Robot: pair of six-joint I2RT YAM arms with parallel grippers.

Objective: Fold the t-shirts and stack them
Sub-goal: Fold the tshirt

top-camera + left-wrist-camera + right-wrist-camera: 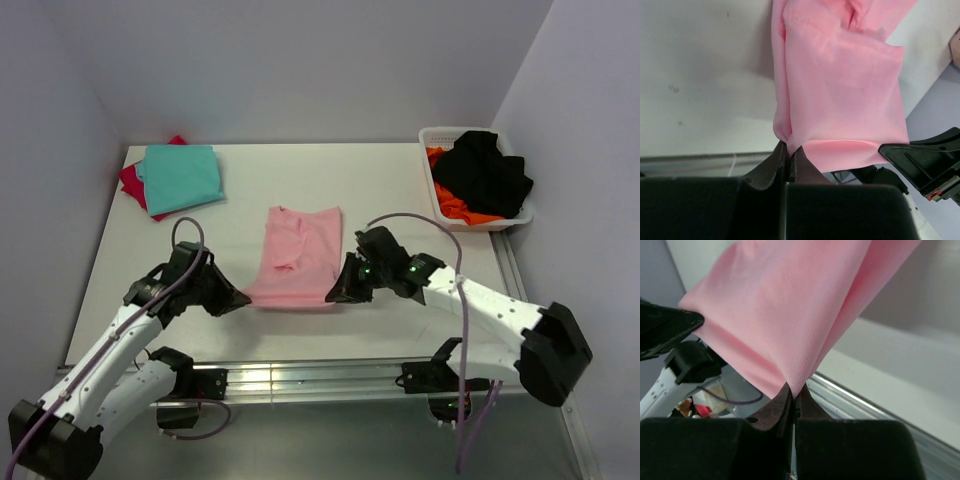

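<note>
The light pink t-shirt (297, 255) lies lengthwise in the middle of the table, folded narrow. My left gripper (240, 298) is shut on its near left corner, and my right gripper (335, 294) is shut on its near right corner. Both hold the near edge lifted a little off the table. In the left wrist view the pink cloth (840, 90) is pinched between the fingers (775, 165). The right wrist view shows the same pink cloth (785, 305) pinched. A folded teal t-shirt (181, 178) lies at the far left on a red/magenta one (131, 180).
A white basket (436, 180) at the far right holds black (487, 172) and orange (455, 207) clothes. A metal rail (300, 378) runs along the table's near edge. Walls close in the left, back and right.
</note>
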